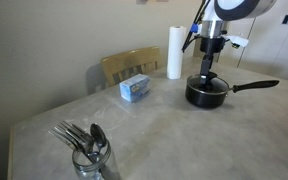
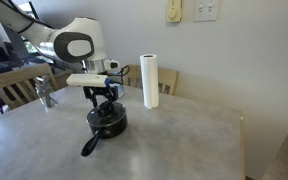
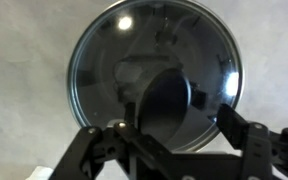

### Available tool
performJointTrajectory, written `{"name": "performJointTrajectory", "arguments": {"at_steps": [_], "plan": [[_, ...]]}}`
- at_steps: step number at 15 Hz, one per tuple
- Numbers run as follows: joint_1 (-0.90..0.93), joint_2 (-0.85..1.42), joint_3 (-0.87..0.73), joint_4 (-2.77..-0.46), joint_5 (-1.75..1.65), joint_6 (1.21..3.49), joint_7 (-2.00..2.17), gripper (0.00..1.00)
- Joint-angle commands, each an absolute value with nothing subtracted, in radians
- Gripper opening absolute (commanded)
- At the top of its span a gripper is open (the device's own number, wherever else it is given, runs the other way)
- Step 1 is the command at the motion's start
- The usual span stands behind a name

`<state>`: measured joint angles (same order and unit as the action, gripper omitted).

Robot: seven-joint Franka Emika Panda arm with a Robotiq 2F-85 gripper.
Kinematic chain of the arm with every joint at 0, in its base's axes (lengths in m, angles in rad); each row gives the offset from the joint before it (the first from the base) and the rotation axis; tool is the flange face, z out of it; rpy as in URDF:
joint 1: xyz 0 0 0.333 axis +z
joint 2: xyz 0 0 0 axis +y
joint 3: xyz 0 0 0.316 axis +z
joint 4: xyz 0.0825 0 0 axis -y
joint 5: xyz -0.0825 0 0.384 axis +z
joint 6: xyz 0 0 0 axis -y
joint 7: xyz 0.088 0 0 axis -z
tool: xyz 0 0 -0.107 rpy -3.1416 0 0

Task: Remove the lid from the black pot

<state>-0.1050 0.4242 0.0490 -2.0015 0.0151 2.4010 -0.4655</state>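
The black pot [image 1: 198, 97] [image 2: 108, 126] stands on the grey table, its long handle [image 1: 256, 85] pointing away from the arm. The glass lid [image 3: 149, 70] with its metal rim sits on the pot and fills the wrist view. Its black knob [image 3: 169, 110] lies between my two fingers. My gripper [image 3: 174, 125] [image 1: 207, 78] [image 2: 102, 101] is lowered right over the lid. Its fingers are spread wide on either side of the knob and are not closed on it.
A white paper towel roll [image 1: 174, 52] [image 2: 151, 80] stands behind the pot. A blue box [image 1: 136, 89] lies near a chair at the table's edge. A glass of cutlery [image 1: 89, 155] [image 2: 46, 95] stands near a table edge. Wooden chairs [image 1: 129, 65] [image 2: 14, 85] stand at the table.
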Motion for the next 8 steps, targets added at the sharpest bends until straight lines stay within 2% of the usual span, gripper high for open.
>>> {"name": "performJointTrajectory", "arguments": {"at_steps": [1,6,7,8], "plan": [[-0.123,0.418,0.064,-2.012,0.027,2.426,-0.493,0.54],[-0.099,0.395,0.044,-2.009,-0.038,2.419,-0.468,0.18],[-0.094,0.391,0.042,-2.010,-0.055,2.416,-0.464,0.13],[-0.087,0.387,0.038,-2.011,-0.077,2.413,-0.460,0.13]]}}
